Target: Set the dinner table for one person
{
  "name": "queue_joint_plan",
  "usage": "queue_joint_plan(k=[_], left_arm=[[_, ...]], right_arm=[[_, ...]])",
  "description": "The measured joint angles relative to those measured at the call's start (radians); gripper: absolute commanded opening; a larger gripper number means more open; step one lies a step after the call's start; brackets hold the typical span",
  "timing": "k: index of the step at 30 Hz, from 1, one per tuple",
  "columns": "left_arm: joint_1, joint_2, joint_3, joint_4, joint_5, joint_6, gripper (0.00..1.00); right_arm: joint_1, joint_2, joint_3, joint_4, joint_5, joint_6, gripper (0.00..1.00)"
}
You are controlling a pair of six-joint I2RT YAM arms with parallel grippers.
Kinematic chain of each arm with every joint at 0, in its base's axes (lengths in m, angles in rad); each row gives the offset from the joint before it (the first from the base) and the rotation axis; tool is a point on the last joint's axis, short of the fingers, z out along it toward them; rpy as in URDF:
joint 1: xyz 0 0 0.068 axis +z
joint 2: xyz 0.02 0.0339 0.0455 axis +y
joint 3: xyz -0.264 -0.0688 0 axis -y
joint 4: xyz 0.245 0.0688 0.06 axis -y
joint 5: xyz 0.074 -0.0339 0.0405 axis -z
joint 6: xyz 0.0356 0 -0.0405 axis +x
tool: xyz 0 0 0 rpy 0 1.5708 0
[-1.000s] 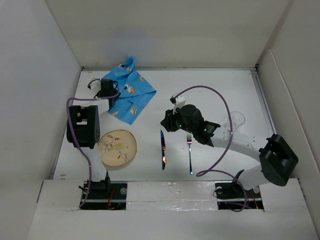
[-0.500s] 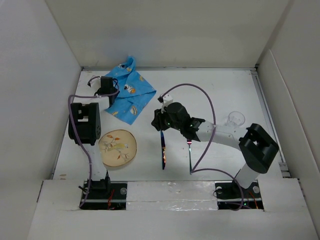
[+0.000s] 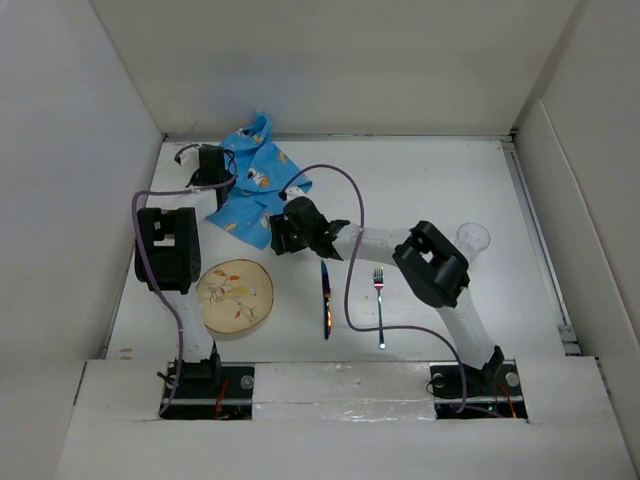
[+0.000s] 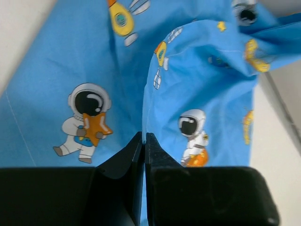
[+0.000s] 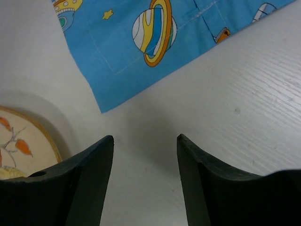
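On the matte white table (image 3: 440,190), left jaws pinch the blue cartoon-printed cloth placemat (image 3: 262,200); its near corner faces wide right jaws

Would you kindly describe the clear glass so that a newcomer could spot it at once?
On the large matte white tabletop, look toward the right side. Beside the right arm's black elbow stands a clear drinking glass, the only transparent, upright item; the metal fork and dark knife lie flat.

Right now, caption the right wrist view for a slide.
Open right gripper above the white tabletop, facing the blue space-print placemat, plate at left.
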Motion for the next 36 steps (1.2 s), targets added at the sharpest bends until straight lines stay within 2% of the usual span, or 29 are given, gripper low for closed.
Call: queue_joint_plan(k=[10, 19, 23, 28, 29, 34, 35, 36], left_arm=[[0.000, -0.180, 0.035, 0.024, 0.082, 0.002, 0.00], [0.000, -0.224, 0.044, 0.044, 0.126, -0.003, 0.00], [0.000, -0.233, 0.044, 0.045, 0.138, -0.003, 0.00], [0.000, -0.238, 0.044, 0.059, 0.154, -0.004, 0.00], [0.000, -0.238, 0.044, 0.062, 0.159, -0.006, 0.00], [0.000, -0.238, 0.044, 0.070, 0.171, -0.010, 0.00], [0.000, -0.238, 0.044, 0.069, 0.171, -0.010, 0.00], [0.000, -0.237, 0.044, 0.069, 0.171, -0.010, 0.00]], right_arm=[[0.044, 0.160, 0.256, -0.149, 0.127, 0.051, 0.60], [0.101, 0.288, 0.521, -0.381, 0.286, 0.045, 0.57], [0.112, 0.299, 0.553, -0.443, 0.309, 0.044, 0.55], [0.120, 0.299, 0.562, -0.487, 0.320, 0.047, 0.35], [0.120, 0.299, 0.563, -0.496, 0.322, 0.047, 0.34], [0.120, 0.301, 0.570, -0.512, 0.327, 0.065, 0.11], [0.121, 0.301, 0.568, -0.510, 0.328, 0.071, 0.10], [0.120, 0.300, 0.563, -0.504, 0.330, 0.076, 0.16]])
